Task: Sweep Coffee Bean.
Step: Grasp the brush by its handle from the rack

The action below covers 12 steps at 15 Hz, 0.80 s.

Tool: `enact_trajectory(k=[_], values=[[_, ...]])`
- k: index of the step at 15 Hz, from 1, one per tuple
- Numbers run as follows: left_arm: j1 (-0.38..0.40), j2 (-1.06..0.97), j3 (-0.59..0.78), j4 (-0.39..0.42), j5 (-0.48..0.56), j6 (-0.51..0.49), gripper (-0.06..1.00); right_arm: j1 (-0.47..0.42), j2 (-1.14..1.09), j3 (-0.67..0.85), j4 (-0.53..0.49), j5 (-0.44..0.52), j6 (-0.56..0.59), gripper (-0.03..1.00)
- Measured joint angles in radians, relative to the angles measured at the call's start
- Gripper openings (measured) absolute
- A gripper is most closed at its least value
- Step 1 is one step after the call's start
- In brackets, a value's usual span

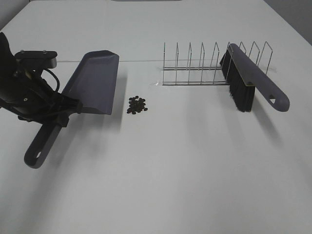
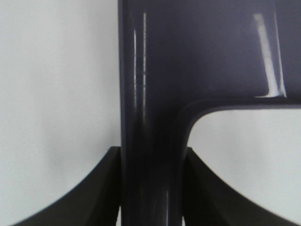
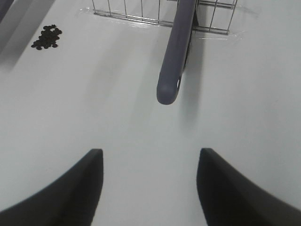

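White table: roughly round coffee bean cluster at 4 o'clock of dustpan.
Left gripper clamps dustpan handle, pointing 7 o'clock; right gripper gapes empty.

On table, all rel. to coffee bean cluster. Just left, not touching: dustpan, side edge nearest, handle running left & frontward, clamped in left gripper. Right & behind, well apart: wire rack. Farther right still: brush, lodged in rack's right end, handle sticking out front-right.
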Motion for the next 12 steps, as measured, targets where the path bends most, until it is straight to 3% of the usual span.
enact_trajectory(k=[2,9,12], values=[[0.000,0.000,0.000,0.000,0.000,0.000,0.36,0.000,0.299,-0.208,0.000,0.015,-0.006,0.56],[0.000,0.000,0.000,0.000,0.000,0.000,0.36,0.000,0.718,-0.604,0.002,0.047,0.023,0.56],[0.000,0.000,0.000,0.000,0.000,0.000,0.36,0.000,0.923,-0.776,0.003,0.118,0.082,0.56]])
